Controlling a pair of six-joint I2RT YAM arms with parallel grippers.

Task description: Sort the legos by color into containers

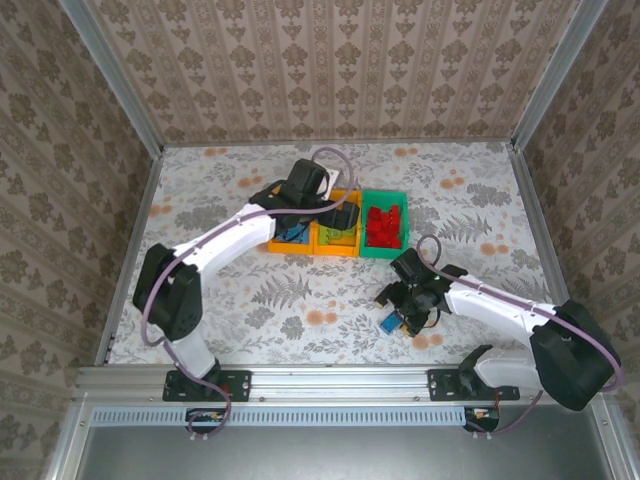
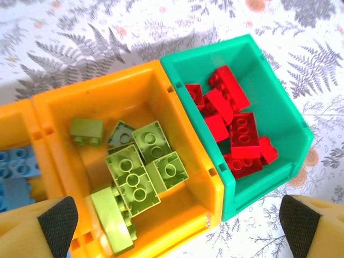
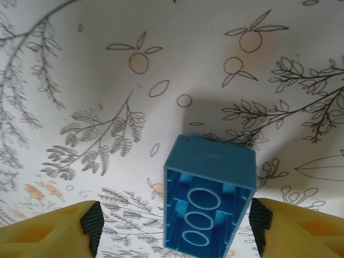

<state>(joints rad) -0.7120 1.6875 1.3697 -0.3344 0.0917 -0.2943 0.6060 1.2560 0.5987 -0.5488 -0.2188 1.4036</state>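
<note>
In the top view, the left gripper [image 1: 343,214] hangs over the middle orange bin [image 1: 335,250], which sits between the left orange bin [image 1: 285,246] and the green bin [image 1: 384,253]. The right gripper [image 1: 408,308] sits low beside a blue brick [image 1: 388,323] on the table [image 1: 230,300].

The left wrist view shows its pads [image 2: 56,226] spread wide and holding nothing. Below them, lime green bricks [image 2: 134,177] lie in the middle bin. Red bricks [image 2: 236,129] fill the green bin, and blue bricks [image 2: 13,166] lie in the left orange bin.

In the right wrist view, the open jaws straddle the blue brick, which lies hollow side up. Whether either pad touches it cannot be told.

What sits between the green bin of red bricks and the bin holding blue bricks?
Another orange bin, holding lime green bricks; the left wrist view shows it clearly.
</note>
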